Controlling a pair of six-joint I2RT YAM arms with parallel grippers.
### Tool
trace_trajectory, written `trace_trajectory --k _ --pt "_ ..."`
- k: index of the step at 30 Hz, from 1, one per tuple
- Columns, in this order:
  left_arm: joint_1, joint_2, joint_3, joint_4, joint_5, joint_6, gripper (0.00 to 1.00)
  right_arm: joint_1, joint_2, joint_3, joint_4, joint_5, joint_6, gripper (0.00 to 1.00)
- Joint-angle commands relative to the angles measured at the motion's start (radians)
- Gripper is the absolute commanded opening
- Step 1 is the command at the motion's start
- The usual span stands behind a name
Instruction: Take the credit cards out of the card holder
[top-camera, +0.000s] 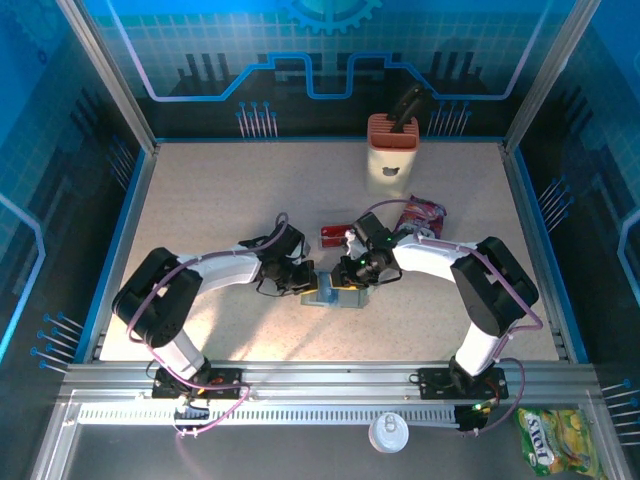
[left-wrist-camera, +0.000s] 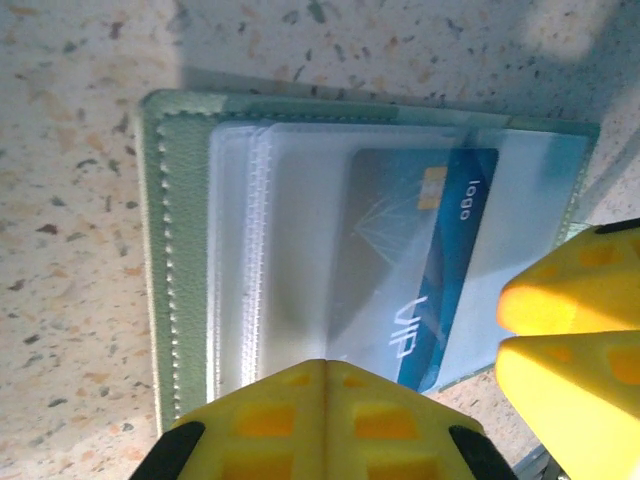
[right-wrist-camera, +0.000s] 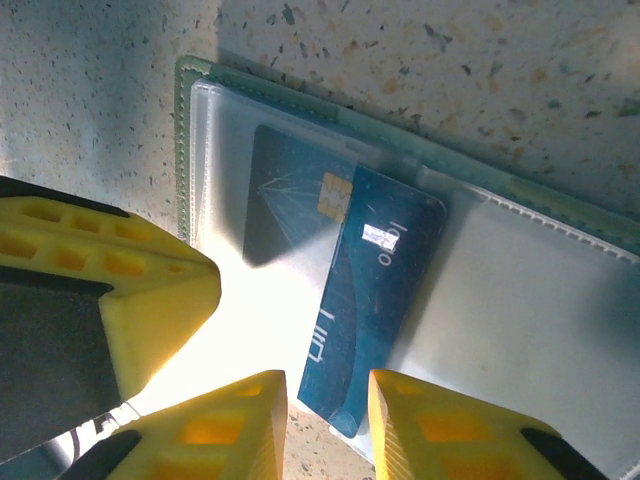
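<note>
The card holder (top-camera: 322, 297) lies open and flat on the table, its green stitched border (left-wrist-camera: 185, 250) framing clear plastic sleeves. My left gripper (left-wrist-camera: 327, 365) is shut, its joined tips pressing down on a sleeve. The blue card (right-wrist-camera: 385, 290) sits partly in a sleeve, with one corner poking out past the holder's edge. My right gripper (right-wrist-camera: 327, 385) is open, and that corner lies between its fingers without being pinched. In the top view the left gripper (top-camera: 308, 283) and right gripper (top-camera: 345, 275) meet over the holder. The red card (top-camera: 335, 236) lies on the table just behind them.
A crinkled purple-red snack packet (top-camera: 422, 213) lies behind the right arm. A tall orange-and-cream block (top-camera: 392, 155) stands at the back. The right gripper's yellow fingers (left-wrist-camera: 570, 340) sit close beside the left one's. A yellow-green packet (top-camera: 555, 440) and a white lid (top-camera: 388, 432) lie off the table.
</note>
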Motion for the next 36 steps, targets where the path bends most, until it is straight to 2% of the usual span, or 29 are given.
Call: trace_trajectory --k 1,20,36 --pt "0.002 -0.017 0.02 0.008 0.022 0.005 0.02 -0.008 0.01 -0.002 -0.003 -0.019 0.008 0.28" --pt "0.001 0.032 -0.036 0.0 0.015 -0.013 0.02 -0.01 0.045 -0.015 0.01 -0.036 0.012 0.3" --pt "0.002 0.039 -0.054 0.015 0.028 -0.02 0.0 -0.018 0.068 -0.055 0.147 -0.142 0.087 0.28"
